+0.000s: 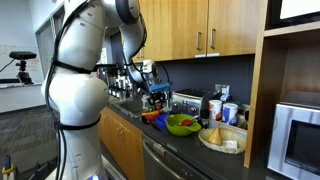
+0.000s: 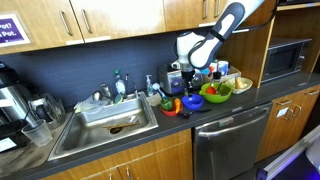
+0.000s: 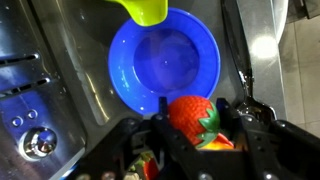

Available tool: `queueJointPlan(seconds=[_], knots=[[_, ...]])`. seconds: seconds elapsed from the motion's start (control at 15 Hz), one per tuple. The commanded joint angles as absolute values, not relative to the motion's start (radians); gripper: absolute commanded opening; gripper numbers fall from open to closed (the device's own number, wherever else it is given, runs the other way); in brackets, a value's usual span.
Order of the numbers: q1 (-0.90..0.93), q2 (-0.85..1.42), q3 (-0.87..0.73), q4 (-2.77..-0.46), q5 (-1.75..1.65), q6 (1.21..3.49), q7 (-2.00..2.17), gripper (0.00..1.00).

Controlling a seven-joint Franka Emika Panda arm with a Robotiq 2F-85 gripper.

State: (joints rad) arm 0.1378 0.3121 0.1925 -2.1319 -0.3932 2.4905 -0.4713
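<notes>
While a white robot arm reaches over the dark kitchen counter (image 2: 236,103), its end effector (image 3: 200,126) appears clamped on a red toy strawberry with a green leafy cap (image 3: 190,112), one black finger pressed against each flank of the fruit. The strawberry hangs directly above a round blue plastic bowl (image 3: 165,60), which sits on the counter and is seen in an exterior view (image 2: 192,101) just under the end effector (image 2: 185,86). A yellow-green object (image 3: 146,9) pokes in at the far rim of the blue bowl in the wrist view; it is part of a lime-green bowl. A stainless steel sink (image 2: 105,125) lies to one side of the blue bowl, and the lime-green bowl (image 2: 215,96) stands just beside it on the other. The strawberry looks like moulded plastic: probably light, stiff and smooth, so its tapering tip could slip. The surest hold seems across the widest part, just below the leaves.
</notes>
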Motion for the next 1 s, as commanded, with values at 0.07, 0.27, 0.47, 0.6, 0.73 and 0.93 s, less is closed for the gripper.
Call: queueJointPlan(seconds=[0.07, 0.27, 0.47, 0.6, 0.73, 0.93], knots=[[0.112, 0.207, 0.187, -2.205, -0.302, 2.482, -0.465, 0.26], [0.085, 0.191, 0.174, -2.212, -0.242, 2.484, -0.473, 0.26], [0.051, 0.193, 0.156, -2.211, -0.180, 2.485, -0.478, 0.26], [0.028, 0.199, 0.146, -2.208, -0.142, 2.486, -0.484, 0.26], [0.012, 0.201, 0.137, -2.208, -0.118, 2.486, -0.483, 0.26], [-0.004, 0.207, 0.126, -2.209, -0.091, 2.489, -0.484, 0.26]])
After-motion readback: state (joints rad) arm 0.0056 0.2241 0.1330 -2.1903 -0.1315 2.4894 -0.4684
